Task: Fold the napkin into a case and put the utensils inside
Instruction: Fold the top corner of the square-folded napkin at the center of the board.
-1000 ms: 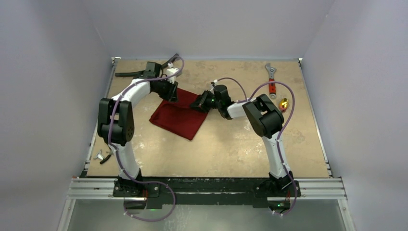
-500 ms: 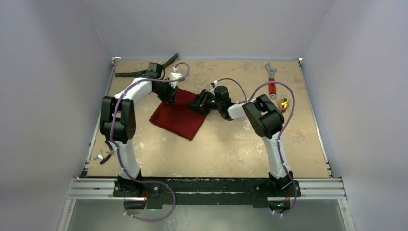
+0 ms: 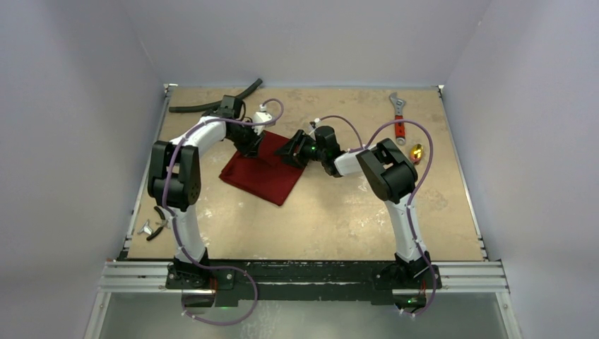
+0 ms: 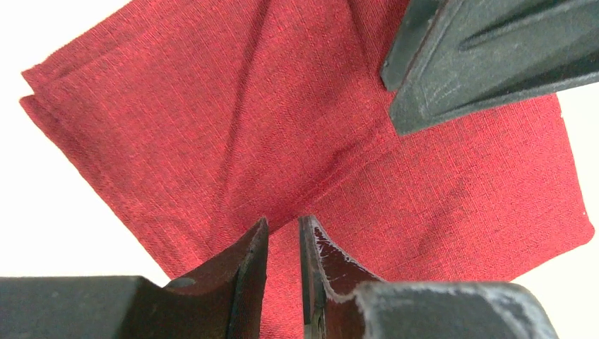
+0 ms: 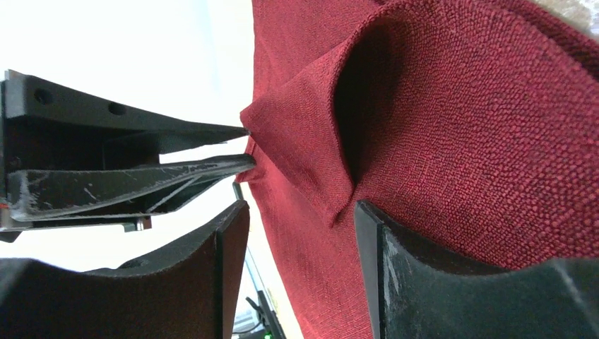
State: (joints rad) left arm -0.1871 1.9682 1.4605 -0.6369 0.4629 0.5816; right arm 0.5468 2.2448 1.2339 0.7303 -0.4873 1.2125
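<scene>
The dark red napkin lies folded on the table's left middle, a ridge raised across its middle. My left gripper is over the napkin's left part, its jaws nearly closed on a ridge of the cloth. In the left wrist view the gripper shows only a narrow gap. My right gripper is open at the napkin's far right edge, with a raised fold between its fingers. The left fingers are still slightly apart at the end of the raised fold in the right wrist view. One gold egg-shaped object lies far right.
A red-handled wrench lies at the back right. A black hose lies at the back left. A small metal tool sits at the left edge. Walls enclose the table on three sides.
My left gripper has come down a little over the napkin. The right arm has hardly moved.
</scene>
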